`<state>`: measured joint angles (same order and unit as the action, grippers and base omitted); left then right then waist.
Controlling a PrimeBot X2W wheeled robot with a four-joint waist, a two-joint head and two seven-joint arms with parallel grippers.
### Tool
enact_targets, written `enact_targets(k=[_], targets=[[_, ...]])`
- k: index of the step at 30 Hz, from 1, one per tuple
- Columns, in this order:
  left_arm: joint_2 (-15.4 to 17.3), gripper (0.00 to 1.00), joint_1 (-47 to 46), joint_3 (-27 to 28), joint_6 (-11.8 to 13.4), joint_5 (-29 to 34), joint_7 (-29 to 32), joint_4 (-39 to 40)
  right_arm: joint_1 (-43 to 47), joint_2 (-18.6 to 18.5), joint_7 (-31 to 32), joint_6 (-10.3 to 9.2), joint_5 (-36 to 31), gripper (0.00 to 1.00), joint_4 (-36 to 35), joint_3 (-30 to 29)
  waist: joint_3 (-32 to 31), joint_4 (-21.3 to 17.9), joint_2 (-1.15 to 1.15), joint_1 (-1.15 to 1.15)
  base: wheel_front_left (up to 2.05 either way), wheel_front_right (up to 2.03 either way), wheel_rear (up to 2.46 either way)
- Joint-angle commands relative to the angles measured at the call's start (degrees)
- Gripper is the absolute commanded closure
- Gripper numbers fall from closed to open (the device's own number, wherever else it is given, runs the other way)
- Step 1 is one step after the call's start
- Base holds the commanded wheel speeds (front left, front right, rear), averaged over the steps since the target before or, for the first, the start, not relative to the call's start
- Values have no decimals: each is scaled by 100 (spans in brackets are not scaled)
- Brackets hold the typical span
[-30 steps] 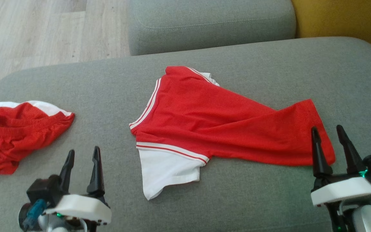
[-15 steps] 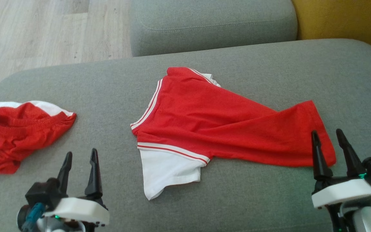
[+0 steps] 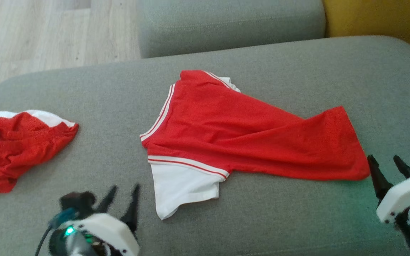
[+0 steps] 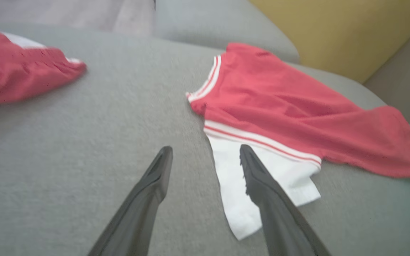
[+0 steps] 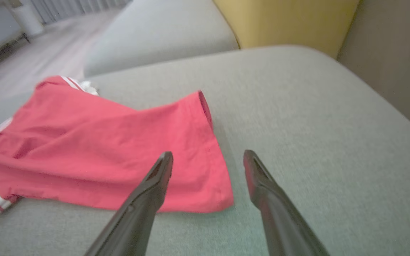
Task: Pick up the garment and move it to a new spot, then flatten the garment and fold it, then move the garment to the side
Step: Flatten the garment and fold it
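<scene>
Hovering low over the grey sofa seat (image 3: 84,92), both arms are poised with nothing in them: the left end effector (image 3: 125,186) has its fingers spread apart, and the right end effector (image 3: 382,156) is just as wide and just as empty. The garment (image 3: 247,138), a red jersey with a white sleeve (image 3: 183,185), lies spread but rumpled between the two. The sleeve is just ahead and to the right of the left end effector, and the red hem corner (image 3: 354,167) is just ahead and to the left of the right one, clear of its tips. It looks like thin, light mesh, soft and floppy, so I'd expect it to sag and bunch the instant it's lifted. Best holds, I'd say: the striped seam (image 3: 190,163) above the sleeve for the left, the hem corner for the right. The upholstery looks matte and a bit grippy, likely to drag the cloth. Well off to the left of the left end effector sits a second red bundle (image 3: 16,142). Beyond the garment are a grey back cushion (image 3: 226,25), a yellow cushion (image 3: 379,17) and pale wooden floor (image 3: 30,35).
</scene>
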<state>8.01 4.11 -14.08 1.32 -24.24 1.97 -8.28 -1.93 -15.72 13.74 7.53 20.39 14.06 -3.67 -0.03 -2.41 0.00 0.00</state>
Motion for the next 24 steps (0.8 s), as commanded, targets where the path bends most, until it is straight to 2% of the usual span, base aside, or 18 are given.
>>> enact_targets(k=[1, 5, 10, 15, 21, 24], targets=[[78, 0, -441, 62, -65, -108, 396, 255, -433, -264, 403, -4, 88, 0, -120, 100, 142, 30, 0, 0, 0, 0, 0], [4, 0, -662, -191, -166, -400, 1350, 307, -744, -327, 1212, -4, 248, 0, 48, -18, 425, 86, 0, 0, 0, 0, 0], [-73, 0, -895, -377, -13, -431, 1983, 213, -1023, -292, 1863, -4, 316, 0, 363, -116, 698, 134, 0, 0, 0, 0, 0], [-154, 0, -1029, -533, 31, -458, 2276, 102, -1145, -191, 2160, -4, 247, 0, 527, -204, 830, 152, 0, 0, 0, 0, 0], [-175, 0, -1063, -619, 109, -543, 2626, 70, -1231, -107, 2216, -4, 240, 0, 665, -221, 960, 157, 0, 0, 0, 0, 0], [-115, 0, -1057, -588, 239, -488, 2699, 39, -1241, -70, 2206, -4, 253, 0, 730, -175, 990, 152, 0, 0, 0, 0, 0]])
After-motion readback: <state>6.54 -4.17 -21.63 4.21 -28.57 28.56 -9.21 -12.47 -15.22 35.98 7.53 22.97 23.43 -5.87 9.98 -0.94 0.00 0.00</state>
